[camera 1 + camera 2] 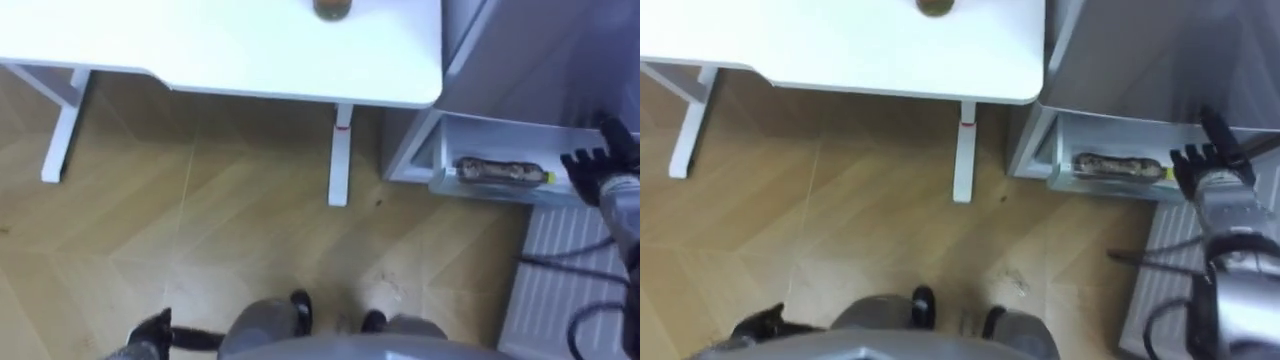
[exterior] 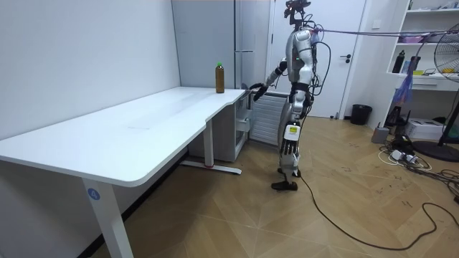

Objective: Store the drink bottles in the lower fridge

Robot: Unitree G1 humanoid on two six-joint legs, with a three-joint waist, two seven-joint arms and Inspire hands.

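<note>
A brown drink bottle [image 1: 503, 172] lies on its side in the open lower fridge compartment [image 1: 470, 130], its green cap pointing right. My right hand [image 1: 600, 165] hovers just right of that cap, open with straight fingers and holding nothing. A second brown bottle [image 2: 220, 77] with a green cap stands upright on the white table [image 1: 250, 60] near its far end, seen from above as a bottle's lower end. My left hand [image 1: 150, 335] hangs low at my side. In the room view I stand at the table's end, facing the grey fridge [image 2: 244, 43].
A white ribbed panel [image 1: 560, 280] lies below the open compartment at my right. The table's white legs [image 1: 340, 155] stand on the wooden floor to the left of the fridge. A fan and a shelf [image 2: 430, 79] stand at the room view's right.
</note>
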